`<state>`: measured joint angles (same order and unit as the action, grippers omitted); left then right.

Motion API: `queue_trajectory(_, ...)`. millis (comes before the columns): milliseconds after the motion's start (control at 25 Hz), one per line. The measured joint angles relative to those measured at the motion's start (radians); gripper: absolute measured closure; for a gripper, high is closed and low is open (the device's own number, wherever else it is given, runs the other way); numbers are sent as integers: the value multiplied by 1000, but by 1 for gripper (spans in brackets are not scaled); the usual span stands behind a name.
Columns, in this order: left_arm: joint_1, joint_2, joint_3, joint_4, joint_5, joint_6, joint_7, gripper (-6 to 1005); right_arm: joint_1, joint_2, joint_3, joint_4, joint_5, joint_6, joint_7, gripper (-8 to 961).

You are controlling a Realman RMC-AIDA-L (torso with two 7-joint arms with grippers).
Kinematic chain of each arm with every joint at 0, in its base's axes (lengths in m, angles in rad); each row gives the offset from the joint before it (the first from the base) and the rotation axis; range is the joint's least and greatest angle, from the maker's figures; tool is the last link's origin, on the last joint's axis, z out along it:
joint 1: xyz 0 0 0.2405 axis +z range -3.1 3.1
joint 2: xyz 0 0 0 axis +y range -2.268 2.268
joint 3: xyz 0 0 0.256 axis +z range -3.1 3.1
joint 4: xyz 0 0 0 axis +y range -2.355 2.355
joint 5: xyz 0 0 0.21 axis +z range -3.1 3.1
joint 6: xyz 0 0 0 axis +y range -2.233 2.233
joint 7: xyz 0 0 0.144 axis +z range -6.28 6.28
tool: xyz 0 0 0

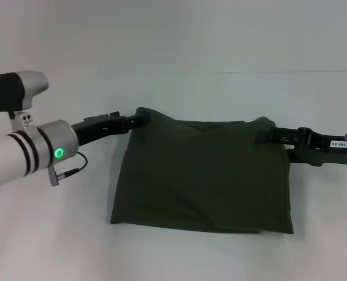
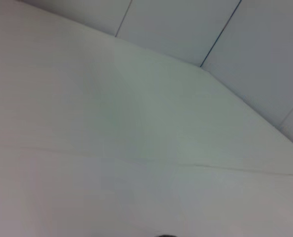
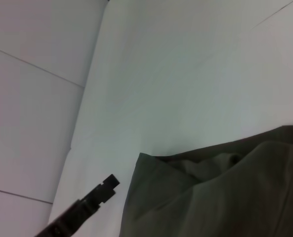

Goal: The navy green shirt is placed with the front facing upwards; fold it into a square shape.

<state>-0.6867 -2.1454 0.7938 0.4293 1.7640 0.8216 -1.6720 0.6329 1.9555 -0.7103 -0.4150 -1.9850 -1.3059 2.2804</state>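
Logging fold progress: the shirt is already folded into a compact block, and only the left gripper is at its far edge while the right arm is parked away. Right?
Not quite. In the head view both are there: the left gripper at the far left corner of the navy green shirt, the right gripper at its far right corner. The shirt is indeed folded.

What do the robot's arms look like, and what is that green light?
The left arm is silver-white with black bands, a round glowing green light and a thin black cable. Both grippers, left gripper and right gripper, are black. The right arm carries a small white label with digits.
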Motion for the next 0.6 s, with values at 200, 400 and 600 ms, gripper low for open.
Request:
queue_trajectory(200, -18, -16, 37, -13, 6, -50, 2, 82, 5, 4, -1, -4, 0, -5, 1, 84)
queue_trajectory(400, -32, -18, 53, -37, 7, -66, 7, 82, 6, 7, -2, -6, 0, -6, -4, 85)
queue_trajectory(600, -42, -18, 59, -40, 7, -74, 8, 81, 2, 10, -2, -7, 0, -2, -7, 85)
